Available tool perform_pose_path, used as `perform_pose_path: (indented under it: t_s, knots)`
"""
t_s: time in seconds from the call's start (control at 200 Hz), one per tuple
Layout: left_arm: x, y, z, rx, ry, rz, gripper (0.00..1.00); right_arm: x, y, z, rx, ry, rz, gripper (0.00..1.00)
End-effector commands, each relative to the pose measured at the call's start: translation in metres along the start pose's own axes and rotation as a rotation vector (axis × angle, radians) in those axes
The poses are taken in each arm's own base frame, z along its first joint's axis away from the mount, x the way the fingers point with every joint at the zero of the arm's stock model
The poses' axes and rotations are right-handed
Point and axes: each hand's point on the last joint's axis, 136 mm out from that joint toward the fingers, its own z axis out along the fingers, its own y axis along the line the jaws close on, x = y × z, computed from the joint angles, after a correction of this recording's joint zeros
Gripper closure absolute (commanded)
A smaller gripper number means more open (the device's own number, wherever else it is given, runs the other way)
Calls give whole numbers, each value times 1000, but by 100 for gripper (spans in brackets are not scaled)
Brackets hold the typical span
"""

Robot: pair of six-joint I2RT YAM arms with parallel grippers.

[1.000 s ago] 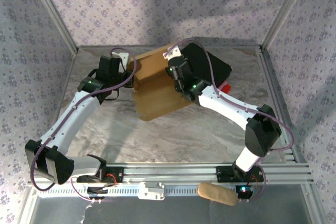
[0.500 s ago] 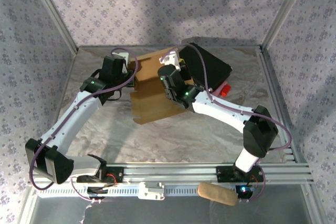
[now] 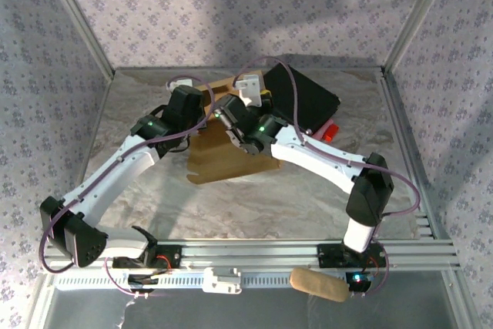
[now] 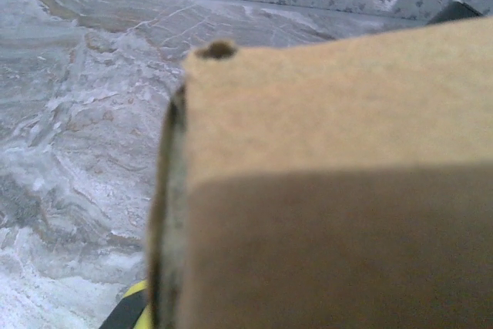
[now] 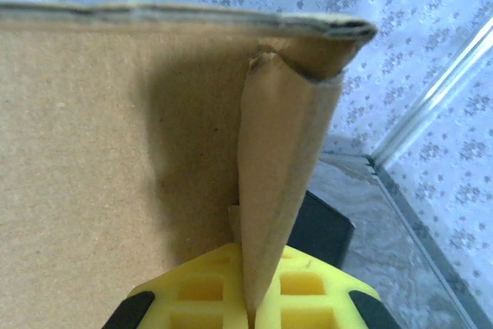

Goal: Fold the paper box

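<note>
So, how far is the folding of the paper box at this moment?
Early stage. Done: one flap of the paper box is creased up from its panel. In hand: the right gripper pinches that flap, and the left gripper seems to clamp another edge. To do: in the top view the cardboard is mostly an open sheet, not a closed box.

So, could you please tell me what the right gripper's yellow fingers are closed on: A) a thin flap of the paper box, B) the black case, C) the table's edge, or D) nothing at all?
A: in the right wrist view the right gripper pinches an upright flap of the paper box between its jaws.
</note>
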Motion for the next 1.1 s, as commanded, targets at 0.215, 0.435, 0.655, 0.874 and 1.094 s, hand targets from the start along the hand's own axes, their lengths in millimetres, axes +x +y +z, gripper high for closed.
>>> perform_pose_path:
  t_s: [0.215, 0.435, 0.655, 0.874, 1.094]
  knots:
    - [-22, -2, -20, 47, -44, -76, 100, 15, -4, -9, -144, 72, 72, 100]
    - [-23, -10, -20, 167, 15, -41, 79, 13, -5, -8, -221, 101, 85, 100]
    - [-28, -9, -23, 206, 13, -13, 71, 17, -4, -4, -229, 130, 95, 100]
    - [-25, 0, -28, 200, -11, 13, 66, 22, -4, 1, -228, 154, 102, 100]
    - [-17, 24, -31, 284, -35, 32, 69, 25, -10, 3, -275, 176, 129, 100]
